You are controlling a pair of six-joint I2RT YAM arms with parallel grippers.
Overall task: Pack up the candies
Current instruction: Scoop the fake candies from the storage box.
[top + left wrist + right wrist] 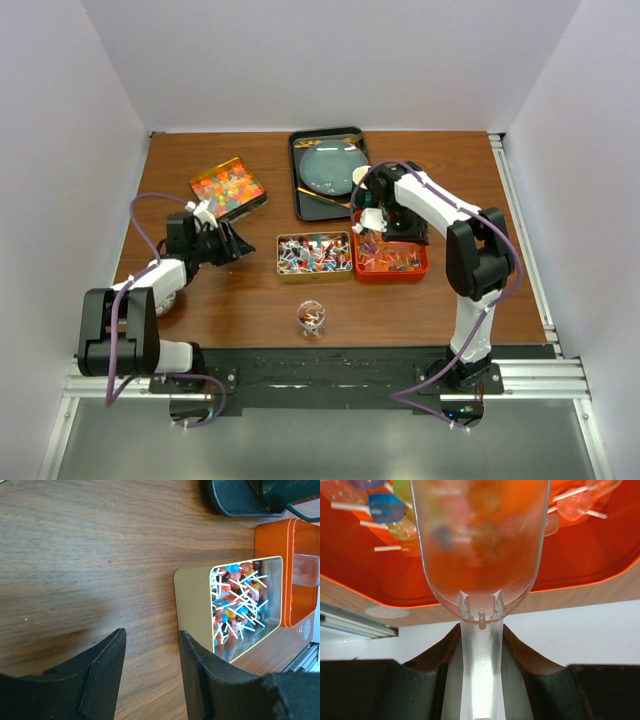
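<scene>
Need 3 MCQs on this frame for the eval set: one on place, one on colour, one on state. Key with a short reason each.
1. Where does the gold tin sit relative to the orange tin?
A. Right beside it, on its left in the overhead view
B. Stacked on top of it
C. Far from it, at the back edge

2. What colour is the tin under the scoop?
A. Green
B. Orange
C. Blue

3. What state is the left gripper in?
A. Shut on a lollipop
B. Shut on a lid
C. Open and empty

Key:
1 A, the overhead view shows the two tins side by side.
2 B, the right wrist view shows orange walls behind the clear scoop.
3 C, its jaws stand apart with nothing between them; the scoop's handle sits in the right gripper.
</scene>
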